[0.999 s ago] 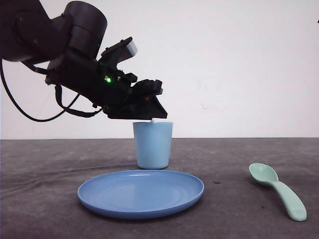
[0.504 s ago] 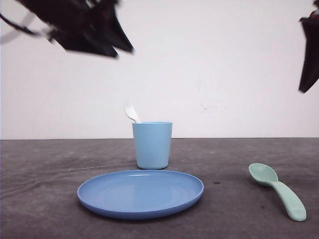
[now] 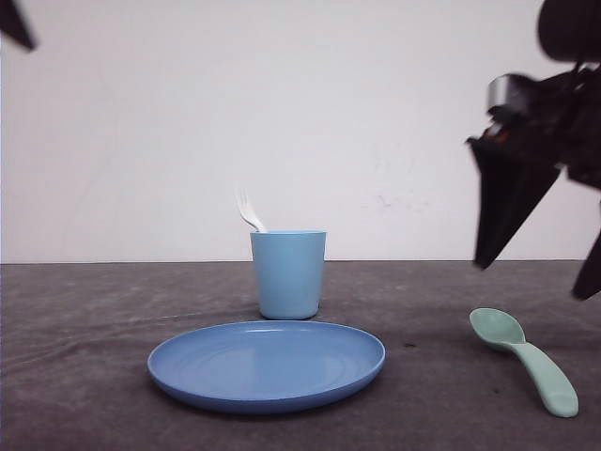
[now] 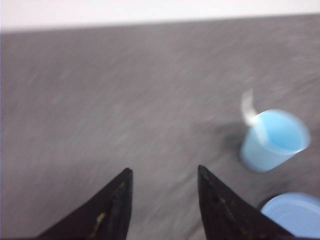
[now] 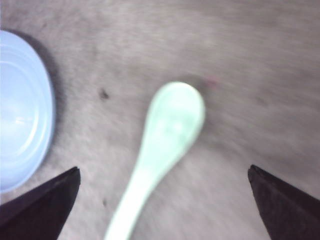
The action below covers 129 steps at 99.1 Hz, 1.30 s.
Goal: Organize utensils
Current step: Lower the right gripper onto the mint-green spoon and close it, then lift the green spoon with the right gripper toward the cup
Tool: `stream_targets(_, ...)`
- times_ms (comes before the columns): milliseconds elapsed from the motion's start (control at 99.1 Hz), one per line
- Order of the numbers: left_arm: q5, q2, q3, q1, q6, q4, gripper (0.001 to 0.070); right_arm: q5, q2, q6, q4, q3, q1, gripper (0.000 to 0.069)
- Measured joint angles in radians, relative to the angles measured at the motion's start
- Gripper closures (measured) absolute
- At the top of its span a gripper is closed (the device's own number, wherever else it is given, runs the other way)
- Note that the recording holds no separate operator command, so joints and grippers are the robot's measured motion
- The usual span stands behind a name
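The white fork (image 3: 247,209) stands tines-up in the light blue cup (image 3: 287,274), leaning left; the left wrist view shows the fork (image 4: 247,107) blurred in the cup (image 4: 274,140). The mint-green spoon (image 3: 526,357) lies on the table at the right, bowl toward the back. My right gripper (image 3: 532,280) hangs open just above it. In the right wrist view the spoon (image 5: 170,130) lies between the wide-spread fingers of the right gripper (image 5: 163,169), untouched. My left gripper (image 4: 164,170) is open and empty over bare table, away from the cup.
A round blue plate (image 3: 266,365) lies in front of the cup, its rim (image 5: 20,115) left of the spoon. The table is a dark grey cloth (image 3: 94,310) with a white wall behind. The left arm's tip (image 3: 14,23) shows at the top left corner.
The left arm let go of the fork in the cup and rose away to the upper left. The right arm came down from the upper right to just above the spoon.
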Motion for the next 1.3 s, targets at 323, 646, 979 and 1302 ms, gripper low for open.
stream_targets(323, 0.0, 0.005, -0.015, 0.076, -0.003, -0.027, 0.047, 0.019, 0.129, 0.047, 0.143, 0.0, 0.069, 0.009)
stream_targets(646, 0.0, 0.005, -0.015, 0.076, -0.003, -0.028, 0.047, 0.069, 0.169, 0.064, 0.179, 0.0, 0.1, 0.0276)
stream_targets(979, 0.0, 0.005, -0.015, 0.076, -0.003, -0.027, 0.047, 0.082, 0.183, 0.064, 0.179, 0.0, 0.11, 0.0658)
stream_targets(1302, 0.0, 0.005, -0.015, 0.076, -0.003, -0.027, 0.047, 0.047, 0.165, 0.065, 0.232, 0.008, 0.119, 0.066)
